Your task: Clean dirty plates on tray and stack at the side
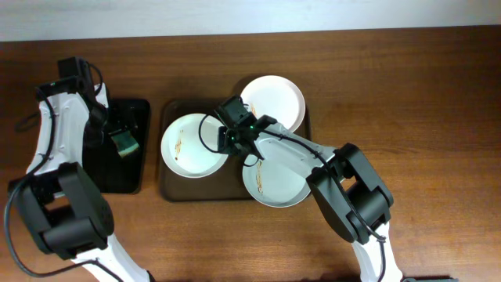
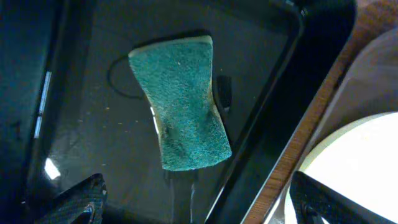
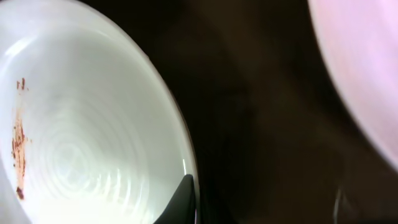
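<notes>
— Green sponge (image 2: 183, 102)?
— Flat in black tray (image 2: 87, 112), just ahead of left claw (image 2: 199, 208), fingers (image 2: 81, 199) spread wide, not touching it.
— Right claw (image 1: 232, 138)?
— Over brown tray (image 1: 223, 182), fingertip (image 3: 183, 199) at smeared white plate (image 3: 93, 124) rim; shut. Second white plate (image 1: 274, 102) and third one (image 1: 274, 178) close beside claw.
</notes>
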Controlling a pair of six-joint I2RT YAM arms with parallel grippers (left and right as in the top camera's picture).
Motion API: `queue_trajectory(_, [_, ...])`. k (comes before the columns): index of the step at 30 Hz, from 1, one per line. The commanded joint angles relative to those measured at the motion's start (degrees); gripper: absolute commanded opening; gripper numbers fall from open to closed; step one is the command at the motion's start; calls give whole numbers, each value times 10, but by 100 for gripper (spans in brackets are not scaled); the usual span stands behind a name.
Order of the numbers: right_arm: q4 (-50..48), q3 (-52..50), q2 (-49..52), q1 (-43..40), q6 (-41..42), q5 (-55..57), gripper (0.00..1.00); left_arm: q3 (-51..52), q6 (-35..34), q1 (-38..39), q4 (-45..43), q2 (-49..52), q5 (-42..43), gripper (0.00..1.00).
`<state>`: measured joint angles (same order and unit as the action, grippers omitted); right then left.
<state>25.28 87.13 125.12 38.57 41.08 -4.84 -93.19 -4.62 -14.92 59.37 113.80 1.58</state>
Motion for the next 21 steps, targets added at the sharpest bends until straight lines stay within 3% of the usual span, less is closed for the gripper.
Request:
queue_trajectory(1, [20, 0, 13, 1, 16, -23, 4, 5, -16, -2, 2, 31, 47, 92])
queue_trajectory(3, [20, 0, 13, 0, 14, -25, 4, 5, -23, -1, -16, 44, 49, 89])
queue_trajectory(4, [20, 0, 13, 0, 14, -25, 4, 5, -30, -2, -21, 52, 46, 75])
queue_trajectory(6, [20, 0, 13, 0, 14, -25, 4, 5, -60, -2, -37, 75, 18, 72])
queue_trajectory(9, [20, 0, 13, 0, 12, -25, 4, 5, -63, -2, -102, 126, 18, 42])
queue_trajectory(11, [20, 0, 13, 0, 12, -25, 4, 5, -63, -2, -117, 130, 18, 25])
queue_trajectory(13, [20, 0, 13, 0, 12, -23, 4, 5, -63, -2, -121, 130, 16, 1])
queue_trajectory(17, [17, 0, 13, 0, 12, -23, 4, -42, -3, -1, -52, 108, 66, 1])
queue_trajectory(21, [7, 0, 12, -1, 12, -25, 4, -157, 143, 16, 49, 53, 150, 1])
